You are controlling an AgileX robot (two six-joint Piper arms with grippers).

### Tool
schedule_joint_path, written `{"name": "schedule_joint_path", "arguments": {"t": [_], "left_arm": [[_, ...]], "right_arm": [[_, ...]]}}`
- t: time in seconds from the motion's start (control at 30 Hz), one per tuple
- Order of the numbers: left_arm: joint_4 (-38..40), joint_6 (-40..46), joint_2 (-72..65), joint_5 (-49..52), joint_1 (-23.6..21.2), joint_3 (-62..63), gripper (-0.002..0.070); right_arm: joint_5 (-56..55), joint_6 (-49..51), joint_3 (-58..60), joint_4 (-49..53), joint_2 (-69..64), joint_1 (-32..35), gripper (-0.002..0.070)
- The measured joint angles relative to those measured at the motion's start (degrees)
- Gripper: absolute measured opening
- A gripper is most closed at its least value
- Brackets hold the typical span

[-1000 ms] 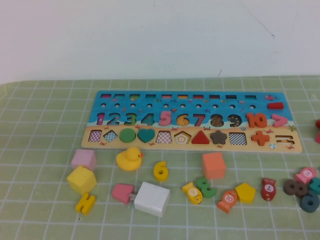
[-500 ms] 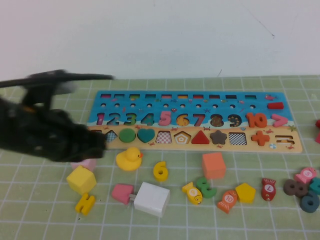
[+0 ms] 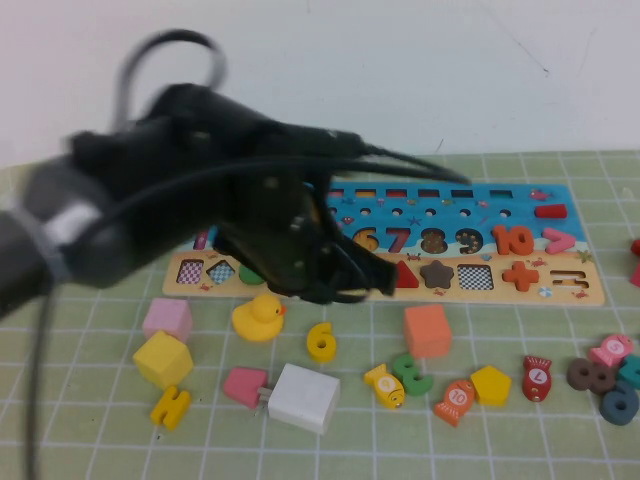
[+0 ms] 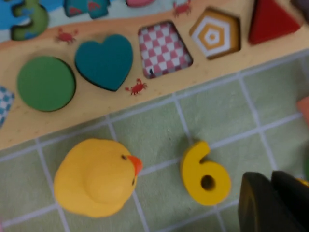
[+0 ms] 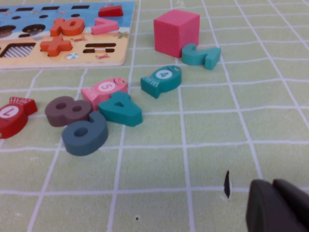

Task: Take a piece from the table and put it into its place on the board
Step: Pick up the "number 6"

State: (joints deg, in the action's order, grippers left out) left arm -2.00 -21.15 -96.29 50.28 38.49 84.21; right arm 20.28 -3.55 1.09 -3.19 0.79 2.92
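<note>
The yellow numeral 6 (image 3: 321, 342) lies flat on the mat just in front of the board (image 3: 480, 296), right of a rubber duck. The board has a blue upper part with numerals and a tan strip of shapes. My left arm reaches over the board's left half. The left gripper (image 3: 372, 280) is blurred above the board's front edge, up and right of the 6. In the left wrist view the 6 (image 4: 205, 174) lies beside the shut, empty left gripper (image 4: 275, 203), below the tan strip (image 4: 96, 104). My right gripper (image 5: 279, 205) is shut and empty, low over the mat at the right.
A yellow duck (image 3: 259, 318), white block (image 3: 304, 397), orange cube (image 3: 428, 330), yellow cube (image 3: 162, 359), pink cube (image 3: 167, 318) and yellow H piece (image 3: 171, 407) lie in front of the board. Fish and numeral pieces lie at the right, near a pink cube (image 5: 176, 30).
My left arm has swept in from the left and across the board, ending up over the area just behind the yellow 6. The pieces have not moved.
</note>
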Motion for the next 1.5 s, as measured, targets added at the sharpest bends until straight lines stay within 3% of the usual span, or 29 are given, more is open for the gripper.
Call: {"name": "schedule_joint_path", "arguments": {"t": [0.07,0.3,0.4,0.67,1.03,1.13,1.3,1.5], "left_arm": [[-2.9,0.0,-4.2,3.3,1.7,3.2,0.0063],[-8.9,-4.8,-12.8,8.0,4.6,8.6,0.0379],[-9.2,-8.3,-14.3,8.3,4.6,8.9,0.0427],[-10.5,-13.5,-15.8,8.5,4.6,9.0,0.0442],[-11.3,-11.9,-15.9,11.8,4.7,9.0,0.0438],[-11.3,-11.6,-15.9,11.8,4.7,9.0,0.04],[-11.2,-10.9,-15.9,11.9,4.7,9.0,0.0272],[-11.2,-10.7,-15.9,11.9,4.7,9.0,0.0263]], "right_arm": [[0.0,0.0,0.0,0.0,0.0,0.0,-0.0003],[0.0,0.0,0.0,0.0,0.0,0.0,-0.0003],[0.0,0.0,0.0,0.0,0.0,0.0,-0.0003],[0.0,0.0,0.0,0.0,0.0,0.0,-0.0003],[0.0,0.0,0.0,0.0,0.0,0.0,-0.0003],[0.0,0.0,0.0,0.0,0.0,0.0,-0.0003],[0.0,0.0,0.0,0.0,0.0,0.0,-0.0003],[0.0,0.0,0.0,0.0,0.0,0.0,-0.0003]]}}
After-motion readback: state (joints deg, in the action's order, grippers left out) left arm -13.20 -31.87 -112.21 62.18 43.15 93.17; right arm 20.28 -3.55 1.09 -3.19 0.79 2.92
